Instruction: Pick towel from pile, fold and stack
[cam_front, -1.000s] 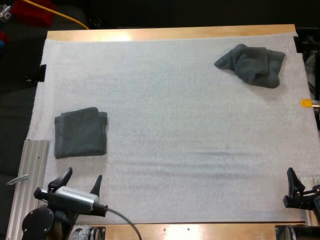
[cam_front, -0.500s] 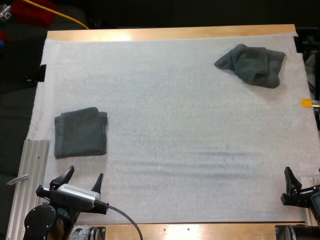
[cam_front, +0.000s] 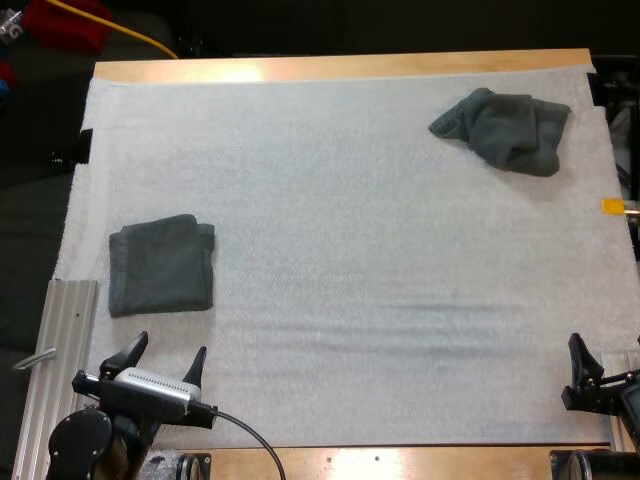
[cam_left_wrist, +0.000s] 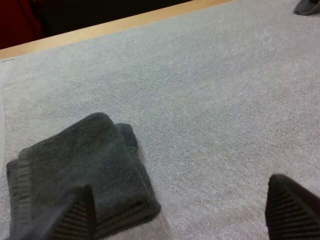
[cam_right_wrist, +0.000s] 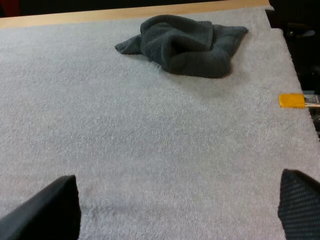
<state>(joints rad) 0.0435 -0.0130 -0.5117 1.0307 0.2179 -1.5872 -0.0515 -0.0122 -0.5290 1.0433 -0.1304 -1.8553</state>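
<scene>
The left gripper (cam_front: 166, 350) has black, tapering fingers (cam_left_wrist: 292, 210) with ribbed pads. The right gripper's (cam_right_wrist: 175, 200) look alike.

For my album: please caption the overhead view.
Left gripper and right gripper, fingers open, hover over the near edge of the mat; folded towel near left, crumpled towel far right.

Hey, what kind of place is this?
Likely a robot lab bench: a wooden table under a white mat, two robot arms at its near edge, and a folded towel and crumpled towel laid out.
</scene>
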